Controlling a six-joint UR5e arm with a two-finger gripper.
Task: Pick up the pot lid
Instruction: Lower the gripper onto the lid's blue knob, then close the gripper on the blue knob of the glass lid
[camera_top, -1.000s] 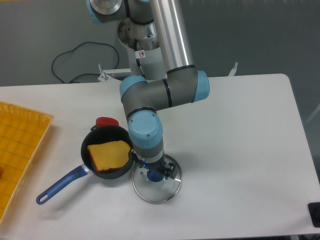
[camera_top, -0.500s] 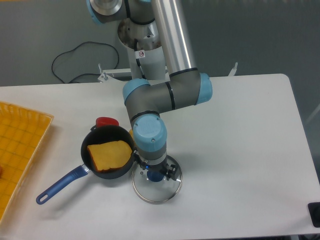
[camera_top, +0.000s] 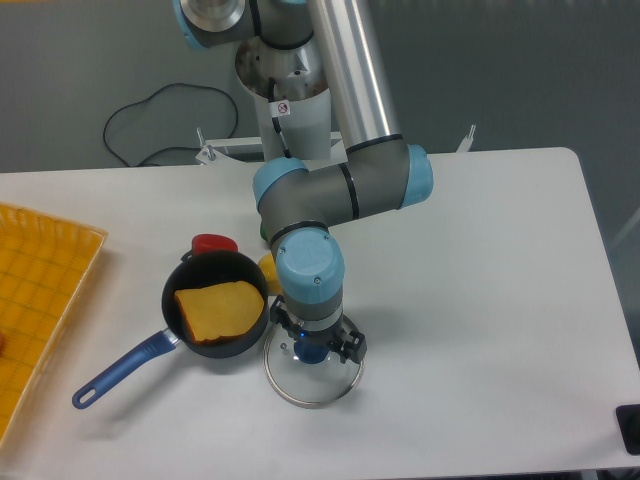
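See pot lid (camera_top: 310, 392) on tabletop (camera_top: 480, 300), glass w/ metal rim, flat, under end effector (camera_top: 316, 331). Can see fingers spread apart above lid, w/ blue knob (camera_top: 311, 352) in view btwn & slightly nearer camera. Can't tell for sure re: contact w/ knob. Also see arm (camera_top: 305, 65) reaching down from top of pic.

Note tight side at lid's pic-L edge: right up against rim of black pan (camera_top: 175, 322), touching or nearly so, can't tell which. Find folded-looking orange-yellow obj. (camera_top: 218, 311) inside pan. See blue handle (camera_top: 125, 371) slanting down & out to pic L, toward yellow crate (camera_top: 50, 230) at tabletop's L side.

Find much more room on lid's pic-R side: wide white stretch running out to far R, w/ small black obj. (camera_top: 628, 420) near bottom R corner. Also have strip of tabletop btwn lid's near rim & tabletop's near edge.

Behind pan, see red obj. (camera_top: 213, 243) close to rim. Beside end effector, toward back, make out yellow obj. (camera_top: 268, 268) & bit of green obj. (camera_top: 264, 231), both partly hidden. Past tabletop's back edge, see thin black cable (camera_top: 165, 88) curving over dark surface.
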